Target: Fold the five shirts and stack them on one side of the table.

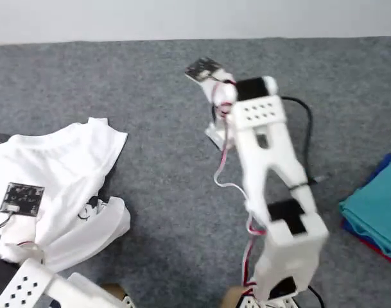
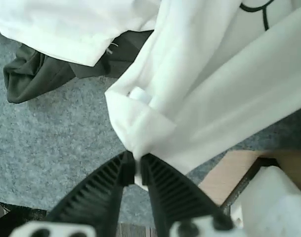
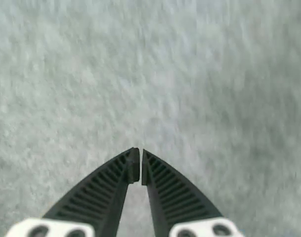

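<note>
Jaws of the left claw [image 2: 137,170] pinch a fold of the white shirt [image 2: 199,94], which lies near left over a dark shirt [image 2: 36,74]. Mid-table, the right claw [image 3: 140,165] hangs closed over the grey mat [image 3: 150,59] — folded shirts [image 1: 375,212] lie at the right edge.

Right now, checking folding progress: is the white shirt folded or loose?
Loose, not folded. The white shirt lies rumpled, partly over a dark garment, and the left gripper is shut on a bunched edge.
</note>
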`<action>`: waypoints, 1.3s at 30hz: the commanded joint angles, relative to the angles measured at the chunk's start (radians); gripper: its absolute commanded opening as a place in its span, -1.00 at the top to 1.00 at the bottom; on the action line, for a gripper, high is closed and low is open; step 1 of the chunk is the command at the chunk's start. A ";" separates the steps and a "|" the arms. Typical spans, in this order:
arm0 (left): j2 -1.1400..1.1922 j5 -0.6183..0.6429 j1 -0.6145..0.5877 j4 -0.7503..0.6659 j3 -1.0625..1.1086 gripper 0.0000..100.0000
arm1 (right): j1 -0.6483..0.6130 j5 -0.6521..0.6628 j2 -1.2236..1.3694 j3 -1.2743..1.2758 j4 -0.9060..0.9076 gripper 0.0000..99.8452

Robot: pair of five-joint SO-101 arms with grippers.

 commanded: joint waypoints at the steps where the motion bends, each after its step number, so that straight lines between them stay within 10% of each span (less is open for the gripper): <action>1: -0.009 -0.008 -0.015 -0.012 -0.004 1.00 | -0.056 -0.012 0.139 -0.258 0.013 0.90; 16: -0.009 -0.006 -0.009 -0.011 -0.004 1.00 | -0.249 0.160 0.595 -0.881 -0.002 0.73; 39: -0.009 0.130 -0.071 -0.052 -0.108 0.99 | -0.394 0.195 0.659 -1.025 0.114 0.73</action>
